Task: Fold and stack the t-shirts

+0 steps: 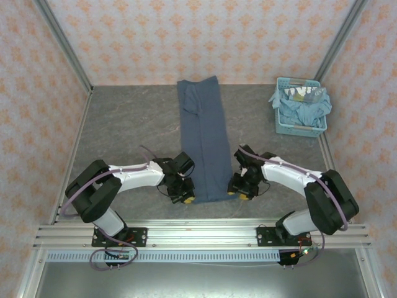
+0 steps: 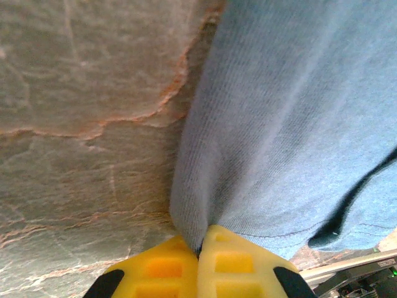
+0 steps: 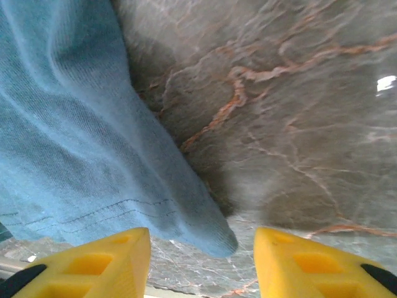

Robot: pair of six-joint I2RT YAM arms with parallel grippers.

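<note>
Cotton shirt is lying on the table as a folded strip; left gripper is clamping its near-left corner; right gripper is straddling the near-right corner, jaws apart (not yet gripping); soft, limp, probably needing both corners held.

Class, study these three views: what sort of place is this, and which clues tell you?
Most likely a robot test cell, not a home: wallpapered panels in aluminium posts, two arms bolted to a rail at the table edge, and a slate-blue t-shirt laid out near a laundry basket.
</note>
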